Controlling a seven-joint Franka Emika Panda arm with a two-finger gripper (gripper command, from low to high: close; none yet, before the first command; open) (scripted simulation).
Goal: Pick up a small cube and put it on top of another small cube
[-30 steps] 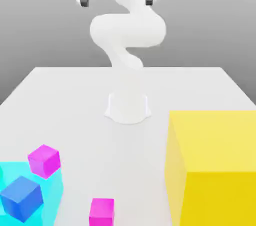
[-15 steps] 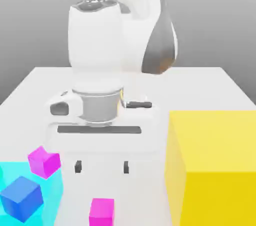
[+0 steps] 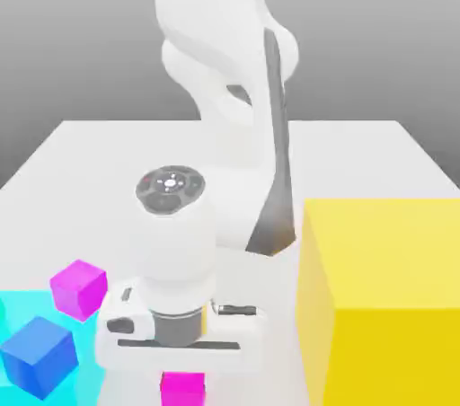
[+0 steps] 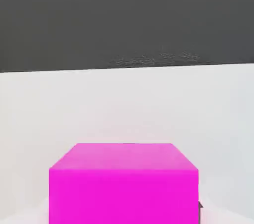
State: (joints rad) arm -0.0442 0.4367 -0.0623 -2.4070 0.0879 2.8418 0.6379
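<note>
A small magenta cube (image 3: 182, 390) rests on the white table (image 3: 90, 171) at the near edge of the exterior view. My hand has come straight down over it, and my gripper (image 3: 182, 377) is shut on this cube. The hand view shows the same magenta cube (image 4: 124, 183) very close, sitting on the table between the fingers. A second small magenta cube (image 3: 79, 287) lies toward the exterior view's left, tilted, at the far corner of a cyan block (image 3: 94, 341). A small blue cube (image 3: 38, 356) sits on top of that cyan block.
A large yellow block (image 3: 382, 301) stands close on the exterior view's right of my hand. The arm's white links (image 3: 225, 81) rise behind the hand. Bare table stretches beyond the cube in the hand view (image 4: 124, 104).
The arm swung down from high at the back to the near magenta cube. Its fingers stood wide apart above the cube and have now closed on it.
</note>
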